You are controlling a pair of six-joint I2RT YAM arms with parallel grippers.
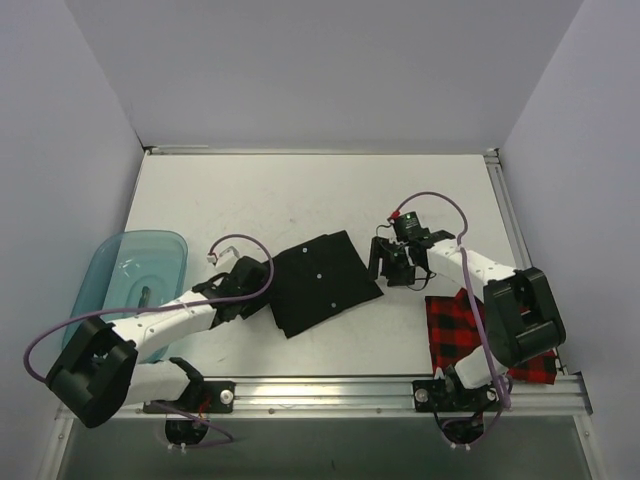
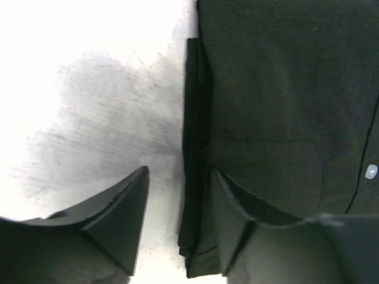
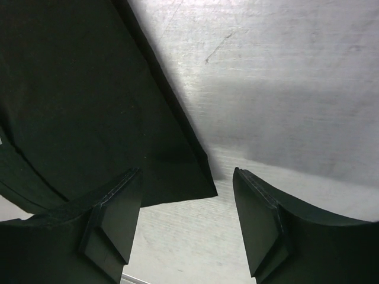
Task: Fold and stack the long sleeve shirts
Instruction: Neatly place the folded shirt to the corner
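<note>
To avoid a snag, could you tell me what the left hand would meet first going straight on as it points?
Probably the folded edge of the black shirt, lying between the open fingers of the left hand; depth is unclear.

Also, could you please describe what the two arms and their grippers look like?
Both arms have white tubular links between bulky black joint housings: the left arm, the right arm. A thin lavender cable loops along each, the right one ending in a small red plug. The left gripper and right gripper are black, with matte, wedge-shaped fingers.
</note>
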